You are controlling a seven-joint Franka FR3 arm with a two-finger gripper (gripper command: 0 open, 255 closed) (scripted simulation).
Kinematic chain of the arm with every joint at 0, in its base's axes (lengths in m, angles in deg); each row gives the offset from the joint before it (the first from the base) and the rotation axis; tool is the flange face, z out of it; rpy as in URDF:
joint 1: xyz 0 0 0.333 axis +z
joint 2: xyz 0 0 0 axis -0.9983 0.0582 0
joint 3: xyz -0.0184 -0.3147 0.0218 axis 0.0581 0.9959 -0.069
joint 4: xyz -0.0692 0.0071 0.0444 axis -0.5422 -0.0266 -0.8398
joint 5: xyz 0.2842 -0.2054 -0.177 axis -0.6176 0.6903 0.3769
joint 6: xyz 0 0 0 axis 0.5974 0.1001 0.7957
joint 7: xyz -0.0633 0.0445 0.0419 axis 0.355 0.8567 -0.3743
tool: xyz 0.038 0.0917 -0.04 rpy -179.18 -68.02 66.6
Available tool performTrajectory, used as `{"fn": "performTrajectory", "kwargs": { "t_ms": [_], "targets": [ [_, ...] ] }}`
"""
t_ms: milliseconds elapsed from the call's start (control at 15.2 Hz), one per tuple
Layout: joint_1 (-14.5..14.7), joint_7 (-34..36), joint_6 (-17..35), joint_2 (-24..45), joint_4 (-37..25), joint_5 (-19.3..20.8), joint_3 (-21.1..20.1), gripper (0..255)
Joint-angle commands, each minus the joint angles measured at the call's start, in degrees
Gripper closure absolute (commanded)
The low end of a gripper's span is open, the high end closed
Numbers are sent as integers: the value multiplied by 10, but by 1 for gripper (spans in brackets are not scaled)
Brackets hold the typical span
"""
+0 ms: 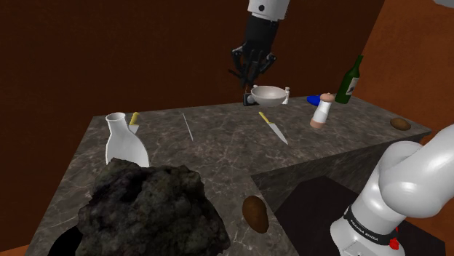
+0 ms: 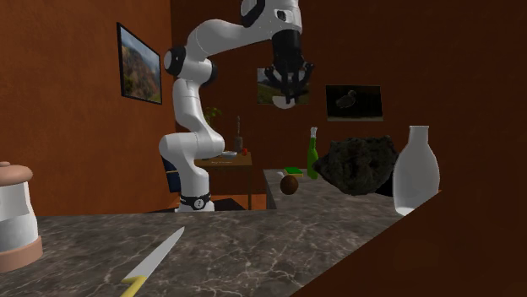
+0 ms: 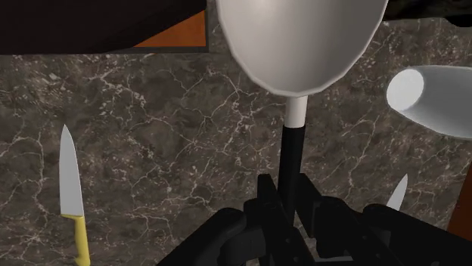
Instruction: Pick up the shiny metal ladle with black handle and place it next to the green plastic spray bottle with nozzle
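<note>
The ladle hangs in the air above the far end of the marble counter [image 1: 218, 149]. Its pale shiny bowl [image 1: 268, 94] and black handle [image 3: 290, 155] are clasped by my gripper [image 1: 251, 71], which is shut on the handle. From the wrist, the bowl [image 3: 302, 38] sits just beyond my gripper [image 3: 284, 208]. In the second exterior view the gripper [image 2: 290, 84] holds the ladle [image 2: 287, 100] high over the counter. A green bottle with a pale top [image 2: 312, 156] stands far off, beyond the dark rock [image 2: 361, 165].
On the counter lie a yellow-handled knife [image 1: 273, 128], a thin rod [image 1: 188, 126], a white vase [image 1: 125, 142], a pepper mill [image 1: 321, 110], a dark green wine bottle [image 1: 351, 81], a blue object [image 1: 313, 100] and two potatoes [image 1: 255, 213] [image 1: 399, 124]. A large rock [image 1: 149, 211] fills the near corner.
</note>
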Motion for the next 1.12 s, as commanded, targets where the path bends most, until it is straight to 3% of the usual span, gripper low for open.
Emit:
{"fn": "performTrajectory", "kwargs": {
  "t_ms": [0,1056],
  "targets": [
    [10,25,-4,-18,12,-7,-17,255],
    [71,222,-35,-73,15,-66,-168,255]
  ]
}}
